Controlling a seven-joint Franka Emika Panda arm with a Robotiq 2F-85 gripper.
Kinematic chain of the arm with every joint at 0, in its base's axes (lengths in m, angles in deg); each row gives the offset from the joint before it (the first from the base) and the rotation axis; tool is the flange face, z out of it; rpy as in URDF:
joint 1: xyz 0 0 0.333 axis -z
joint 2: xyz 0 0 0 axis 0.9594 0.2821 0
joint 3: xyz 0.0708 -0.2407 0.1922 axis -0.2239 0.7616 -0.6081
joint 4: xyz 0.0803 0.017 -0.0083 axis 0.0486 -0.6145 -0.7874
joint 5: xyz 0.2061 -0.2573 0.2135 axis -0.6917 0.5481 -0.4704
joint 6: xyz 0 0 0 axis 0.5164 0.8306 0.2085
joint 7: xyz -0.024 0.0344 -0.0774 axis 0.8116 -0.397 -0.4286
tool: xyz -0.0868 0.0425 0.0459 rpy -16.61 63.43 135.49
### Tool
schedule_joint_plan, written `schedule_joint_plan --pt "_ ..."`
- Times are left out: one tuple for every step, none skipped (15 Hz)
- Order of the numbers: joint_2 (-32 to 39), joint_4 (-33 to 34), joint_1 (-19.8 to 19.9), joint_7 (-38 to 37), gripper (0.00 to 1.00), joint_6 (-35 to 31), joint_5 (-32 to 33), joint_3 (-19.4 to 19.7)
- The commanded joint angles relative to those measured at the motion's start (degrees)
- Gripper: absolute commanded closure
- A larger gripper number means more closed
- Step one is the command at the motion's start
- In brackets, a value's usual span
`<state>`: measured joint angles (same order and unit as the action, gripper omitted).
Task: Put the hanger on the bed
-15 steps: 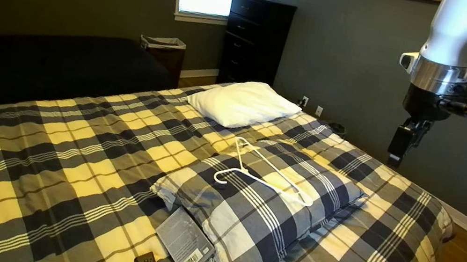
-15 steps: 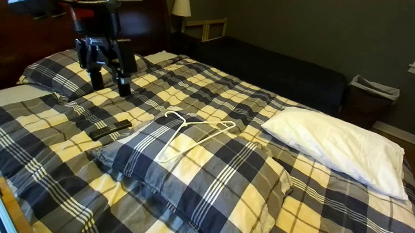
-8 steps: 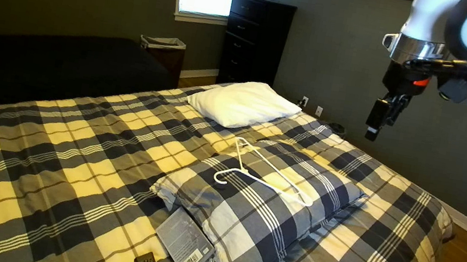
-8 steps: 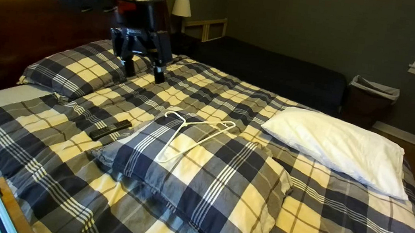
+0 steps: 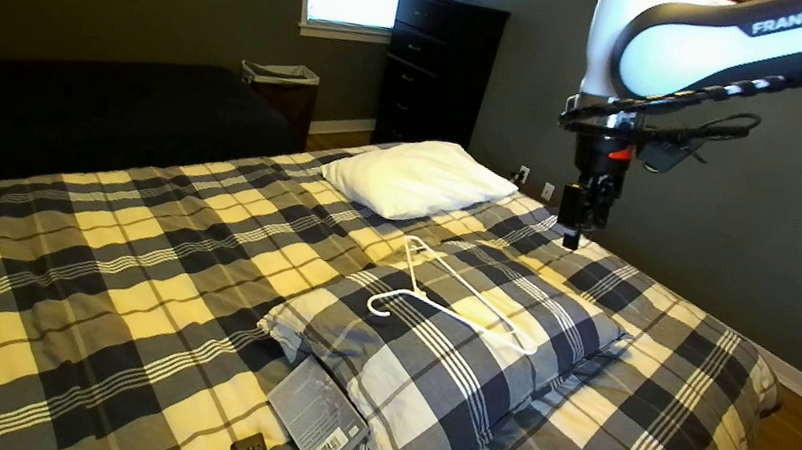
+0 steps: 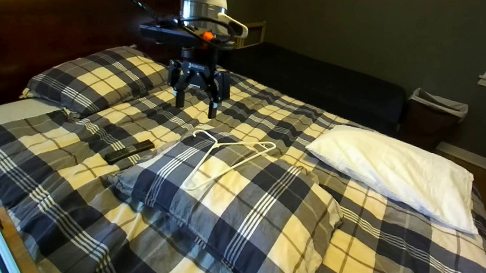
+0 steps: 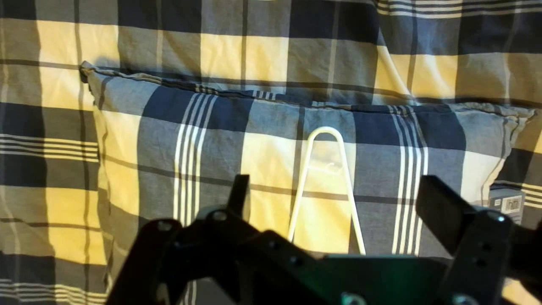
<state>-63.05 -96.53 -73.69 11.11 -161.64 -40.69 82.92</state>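
Observation:
A thin white hanger [image 5: 419,294] lies flat on a plaid pillow [image 5: 440,378] on the bed [image 5: 115,275]. It shows in both exterior views, also here [image 6: 217,145]. My gripper [image 6: 196,107] hangs in the air above the bed, pointing down, apart from the hanger; it also shows here [image 5: 575,236]. In the wrist view my gripper [image 7: 334,186] is open with nothing between its fingers. One rounded end of the hanger [image 7: 302,186] lies below, between the fingers in the picture. The rest of the hanger, with its hook, is hidden behind the gripper body there.
A white pillow [image 5: 421,179] lies farther along the bed. A grey book [image 5: 320,415] leans by the plaid pillow, with a black remote [image 6: 129,152] near it. Another plaid pillow [image 6: 95,84] rests by the wooden headboard [image 6: 54,3]. A dark cable loops along the arm.
The arm has swung inward over the bed, leftward in an exterior view and rightward in an exterior view. Over the last half second the gripper has come lower. The hanger has not moved.

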Motion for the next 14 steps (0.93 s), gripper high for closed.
schedule_joint_plan --pt "1.8 0.9 0.0 0.1 0.0 0.1 -0.2 0.1" --pt "2.5 1.1 0.0 0.1 0.0 0.1 -0.1 0.0" --pt "2.3 1.2 0.0 0.1 0.0 0.1 -0.1 0.0" --pt "1.9 1.1 0.0 0.1 0.0 0.1 -0.1 0.0" --pt "1.4 1.2 0.0 0.1 0.0 0.1 -0.1 0.0" --pt "2.3 1.8 0.2 -0.3 0.0 0.3 -1.3 0.3" --pt "6.5 5.0 0.5 1.1 0.0 1.2 -2.8 1.0" --pt "9.6 6.9 0.6 3.2 0.0 0.3 -4.0 1.6" --pt "14.1 10.2 1.0 5.0 0.0 0.1 -5.0 2.2" --pt "16.6 12.3 1.2 6.0 0.0 0.9 -6.0 2.3" --pt "19.6 15.4 1.4 6.8 0.0 4.3 -6.7 2.2" --pt "23.0 18.4 1.7 7.0 0.0 5.4 -6.7 2.1" --pt "26.6 21.9 1.9 7.4 0.0 6.7 -6.7 1.8" --pt "30.1 25.1 1.9 5.8 0.0 7.2 -5.9 1.6"
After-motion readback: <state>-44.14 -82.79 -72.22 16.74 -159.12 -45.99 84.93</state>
